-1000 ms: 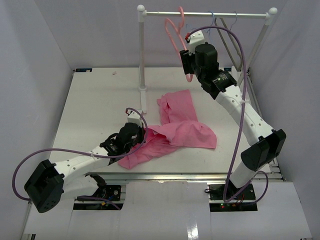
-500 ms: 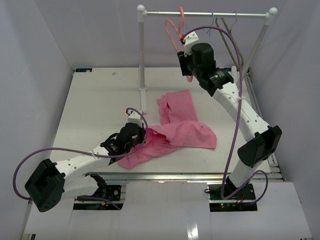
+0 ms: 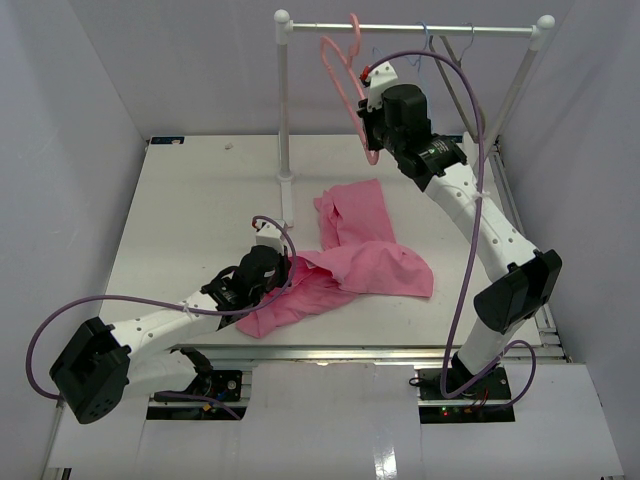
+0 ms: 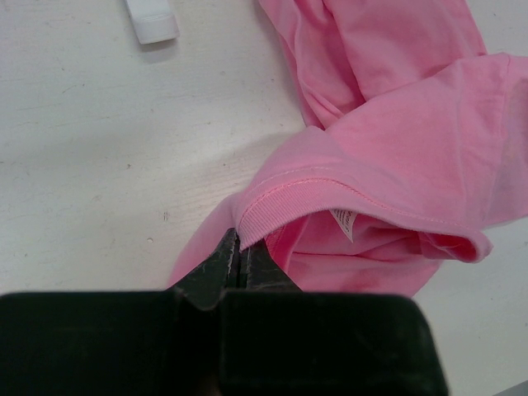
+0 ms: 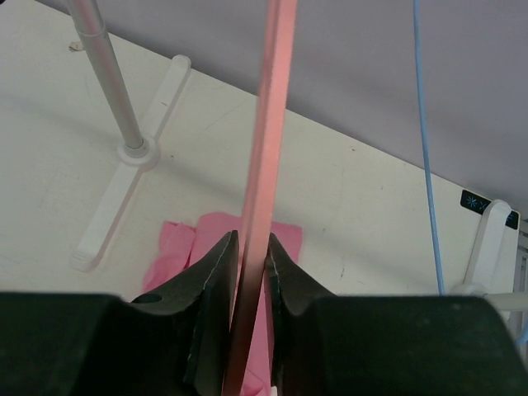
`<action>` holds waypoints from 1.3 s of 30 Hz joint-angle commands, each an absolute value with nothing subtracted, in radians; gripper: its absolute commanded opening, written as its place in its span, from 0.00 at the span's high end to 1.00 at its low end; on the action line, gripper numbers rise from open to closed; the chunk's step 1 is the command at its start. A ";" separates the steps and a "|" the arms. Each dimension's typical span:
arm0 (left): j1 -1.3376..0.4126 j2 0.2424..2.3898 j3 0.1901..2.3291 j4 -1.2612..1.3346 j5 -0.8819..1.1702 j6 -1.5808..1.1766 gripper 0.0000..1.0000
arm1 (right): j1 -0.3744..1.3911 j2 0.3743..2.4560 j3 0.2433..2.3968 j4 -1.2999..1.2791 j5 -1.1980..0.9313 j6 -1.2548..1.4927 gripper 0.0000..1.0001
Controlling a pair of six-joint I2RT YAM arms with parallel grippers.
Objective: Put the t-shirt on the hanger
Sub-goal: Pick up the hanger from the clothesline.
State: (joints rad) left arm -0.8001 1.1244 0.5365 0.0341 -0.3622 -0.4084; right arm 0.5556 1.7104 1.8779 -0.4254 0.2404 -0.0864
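Note:
The pink t-shirt (image 3: 360, 262) lies crumpled on the white table, right of the middle. My left gripper (image 3: 289, 267) rests low at its left edge. In the left wrist view the left gripper (image 4: 239, 249) is shut on the ribbed collar of the t-shirt (image 4: 396, 140). The pink hanger (image 3: 341, 72) hangs by its hook from the rail, tilted. My right gripper (image 3: 367, 126) is raised to its lower part. Seen from the right wrist, the right gripper (image 5: 252, 244) is shut on the flat bar of the hanger (image 5: 270, 115).
A white garment rack spans the back, with its rail (image 3: 440, 29) and left post (image 3: 284, 110). A thin blue wire hanger (image 5: 425, 148) and a grey hanger (image 3: 458, 90) hang to the right of the pink one. The rack's foot (image 5: 136, 186) lies on the table.
My right gripper has closed its jaws onto the hanger's bar. The hanger has swung a little leftward on the rail. The left arm and the t-shirt have not moved.

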 commanded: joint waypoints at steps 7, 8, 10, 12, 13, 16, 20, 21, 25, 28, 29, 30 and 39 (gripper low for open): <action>-0.795 1.109 0.562 0.030 -0.360 -0.410 1.00 | 0.551 1.725 2.003 -0.436 0.256 -0.085 0.92; -0.795 1.103 0.560 0.031 -0.360 -0.410 1.00 | 0.551 1.726 2.007 -0.437 0.264 -0.089 0.92; -0.795 1.095 0.554 0.035 -0.356 -0.411 1.00 | 0.551 1.727 2.014 -0.438 0.278 -0.090 0.92; -0.794 1.095 0.549 0.043 -0.349 -0.412 1.00 | 0.551 1.724 2.013 -0.438 0.275 -0.084 0.92; -0.793 1.095 0.546 0.047 -0.345 -0.413 1.00 | 0.551 1.721 2.011 -0.437 0.272 -0.081 0.92; -0.795 1.112 0.555 0.044 -0.347 -0.411 1.00 | 0.552 1.712 2.010 -0.438 0.266 -0.083 0.92; -0.795 1.123 0.569 0.032 -0.342 -0.412 1.00 | 0.551 1.693 1.998 -0.432 0.273 -0.111 0.92; -0.795 1.120 0.569 0.033 -0.339 -0.412 1.00 | 0.551 1.677 1.991 -0.425 0.278 -0.125 0.92; -0.795 1.105 0.561 0.037 -0.334 -0.414 1.00 | 0.551 1.643 1.968 -0.401 0.247 -0.141 0.92; -0.795 1.101 0.554 0.040 -0.344 -0.414 1.00 | 0.552 1.635 1.978 -0.408 0.244 -0.128 0.92; -0.795 1.102 0.553 0.040 -0.347 -0.415 1.00 | 0.552 1.638 1.989 -0.417 0.240 -0.121 0.92; -0.795 1.103 0.552 0.040 -0.349 -0.416 1.00 | 0.551 1.642 2.005 -0.431 0.233 -0.113 0.92; -0.794 1.093 0.563 0.037 -0.312 -0.442 1.00 | 0.559 1.476 1.742 -0.495 0.133 -0.046 0.92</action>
